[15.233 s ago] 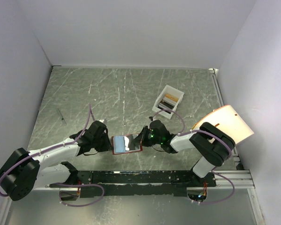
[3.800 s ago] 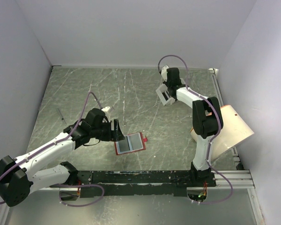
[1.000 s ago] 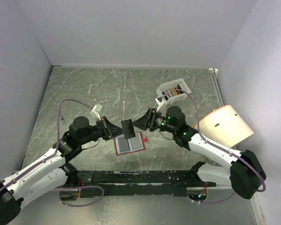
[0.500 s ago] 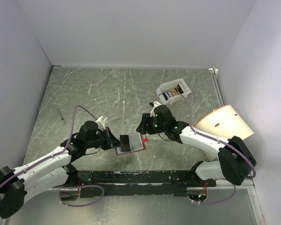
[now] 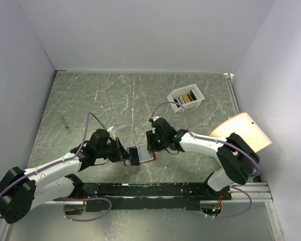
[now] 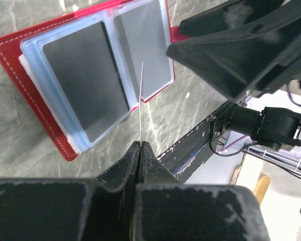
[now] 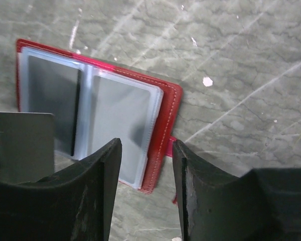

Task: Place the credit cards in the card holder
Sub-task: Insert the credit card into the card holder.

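Fingers [image 6: 121,170] of the left pincer [image 6: 140,145] are pressed together on the bottom edge of a dark credit card [image 6: 141,100]. The wrist view shows this card edge-on, as a thin upright line. From above, the card hangs over the half of the card holder [image 6: 10,55] nearest the left arm. Whether it touches the pockets I cannot tell.

The card holder lies opened flat on the surface [image 5: 115,100], just in front of the arm bases. Its red cover is down and its pale blue clear pockets face up. Both pockets show grey through the plastic, the one nearer the left arm being darker. Whether either has a card in it I cannot tell.

Opposite the held card, the right pincer [image 7: 145,150] stands with its jaws spread and nothing between them. It is over the edge of the card holder that carries the small red snap tab [image 6: 177,35]. Contact with the holder cannot be made out.

Well apart from the card holder, toward the back on the right arm's side, a white open-topped box [image 5: 176,95] sits on the surface. More credit cards [image 5: 186,98] stand in it, showing orange, yellow and dark edges.
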{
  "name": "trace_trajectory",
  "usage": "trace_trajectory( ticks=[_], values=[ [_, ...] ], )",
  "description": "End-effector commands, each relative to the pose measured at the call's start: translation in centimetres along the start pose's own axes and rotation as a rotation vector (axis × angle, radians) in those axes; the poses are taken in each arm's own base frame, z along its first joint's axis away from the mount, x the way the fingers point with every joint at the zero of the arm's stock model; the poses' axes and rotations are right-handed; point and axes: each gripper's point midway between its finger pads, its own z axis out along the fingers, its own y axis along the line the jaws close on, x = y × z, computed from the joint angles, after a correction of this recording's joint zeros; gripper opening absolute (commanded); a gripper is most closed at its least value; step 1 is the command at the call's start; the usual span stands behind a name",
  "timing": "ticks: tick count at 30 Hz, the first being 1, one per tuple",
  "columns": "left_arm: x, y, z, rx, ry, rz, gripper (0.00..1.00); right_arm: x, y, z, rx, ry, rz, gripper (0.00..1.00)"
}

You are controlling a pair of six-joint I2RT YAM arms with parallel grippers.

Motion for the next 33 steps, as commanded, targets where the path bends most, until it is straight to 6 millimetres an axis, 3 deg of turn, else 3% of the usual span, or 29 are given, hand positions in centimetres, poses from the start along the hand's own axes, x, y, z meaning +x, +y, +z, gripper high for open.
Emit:
trace_trajectory(
  ticks=[1, 10, 33],
  values=[
    [-1.6, -2.0, -0.1, 0.041, -0.039, 0.061, 0.07, 0.6, -1.3, 0.2, 0.103, 0.023, -0.049, 0.43],
    [-1.7, -1.5, 1.1, 0.032, -0.002, 0.041, 0.07, 2.0, -1.4, 0.5, 0.121, 0.04, -0.051, 0.27],
    [-2.4, -0.8, 2.8, 0.075, 0.046, 0.014, 0.07, 2.6, -1.5, 0.5, 0.125, 0.04, -0.063, 0.22]
  ],
)
